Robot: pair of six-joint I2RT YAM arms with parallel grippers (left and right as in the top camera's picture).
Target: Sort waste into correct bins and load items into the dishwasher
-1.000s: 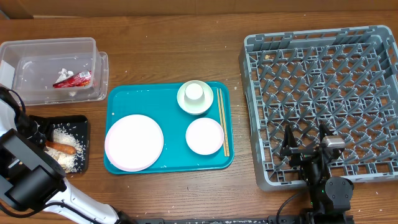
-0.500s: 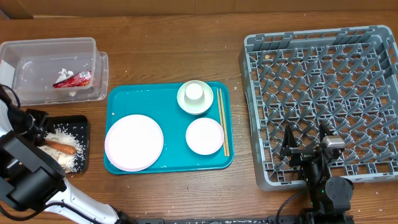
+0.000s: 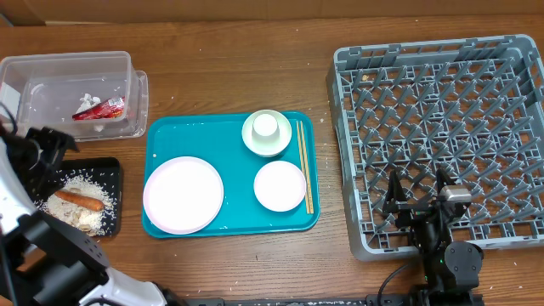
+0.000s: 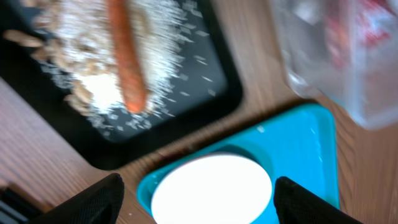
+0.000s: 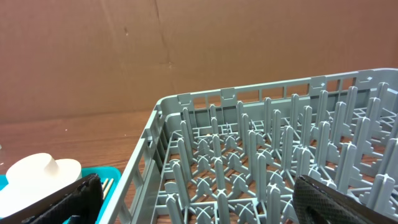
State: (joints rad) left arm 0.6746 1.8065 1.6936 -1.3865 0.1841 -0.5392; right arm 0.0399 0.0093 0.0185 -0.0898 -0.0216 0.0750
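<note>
Holding the left gripper [image 3: 42, 146] wide and empty over the black tray's [image 3: 113, 167] far edge, apart from the carrot [image 3: 79, 201]. Showing parted fingers [image 4: 93, 199], carrot [image 4: 126, 62] ahead on crumbs [image 4: 81, 37]. Hanging the right gripper [image 5: 205, 199] wide above the rack [image 5: 249, 155].

My wooden table [image 3: 255, 68] carried four things: a clear tub [image 3: 68, 57] at its far left corner, a black tray [image 3: 112, 162] nearer me along the left edge, a teal tray [image 3: 195, 136] mid-table, and a grey dish rack [image 3: 340, 85] filling the right side.
</note>
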